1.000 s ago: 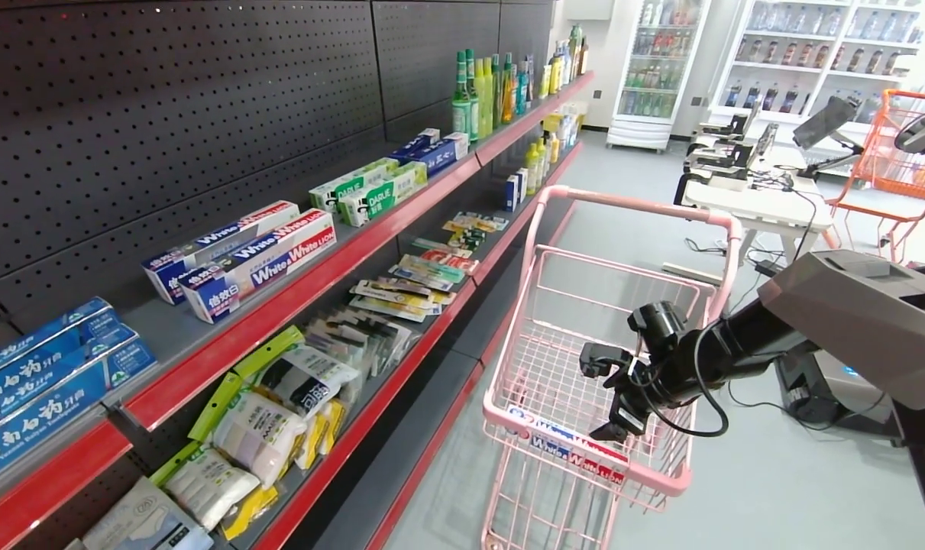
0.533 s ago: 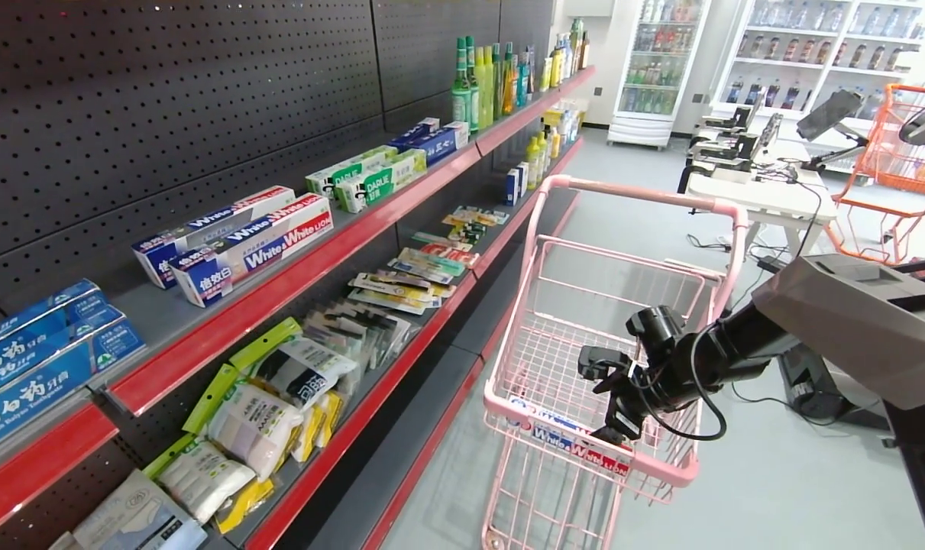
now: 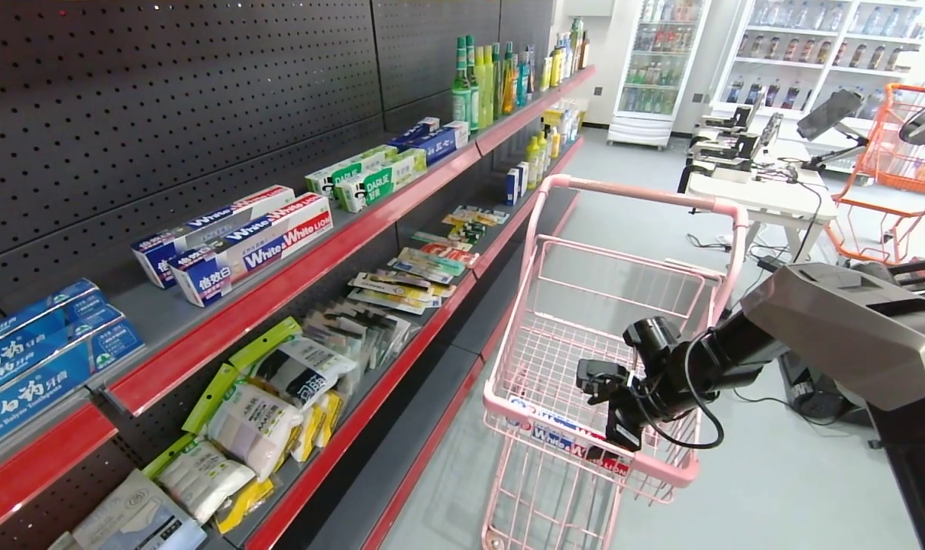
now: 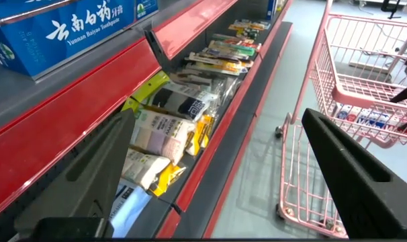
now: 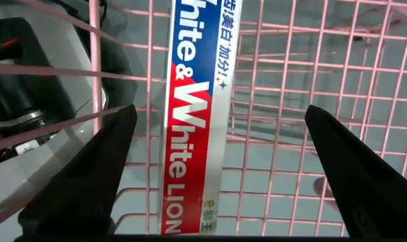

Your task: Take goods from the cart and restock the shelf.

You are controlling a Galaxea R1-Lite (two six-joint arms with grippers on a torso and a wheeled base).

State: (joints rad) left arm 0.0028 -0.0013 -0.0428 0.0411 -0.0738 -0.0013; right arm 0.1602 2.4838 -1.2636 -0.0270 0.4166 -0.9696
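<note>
Pink wire forms the shopping cart (image 3: 629,200), which stands in the aisle just right of the red-edged shelf (image 3: 294,294). One red, white and blue toothpaste box (image 3: 565,443) lies flat in the basket, along its near wall. The right gripper (image 3: 613,451) is down inside the basket at that near end, over the box. In the right wrist view its fingers (image 5: 89,175) are spread wide, with the box running lengthwise between them and a gap on each side. It has hold of nothing. Whether the tips touch the basket floor cannot be told.

The left gripper (image 4: 213,114) sits low beside the near end of the shelving. It is wide apart and empty, and points along the aisle past the soft packets (image 4: 163,141) on the lower level.

On the upper level, matching toothpaste cartons (image 3: 240,244) lie side by side. Blue cartons (image 3: 42,359) are nearer on the left, and green and white cartons (image 3: 370,179) are farther along. Upright bottles (image 3: 485,80) stand at the far end. Below, carded toothbrush packs (image 3: 401,286) lie spread out beyond the soft packets. Far right, an orange cart (image 3: 897,145) stands behind a white table (image 3: 760,202).
</note>
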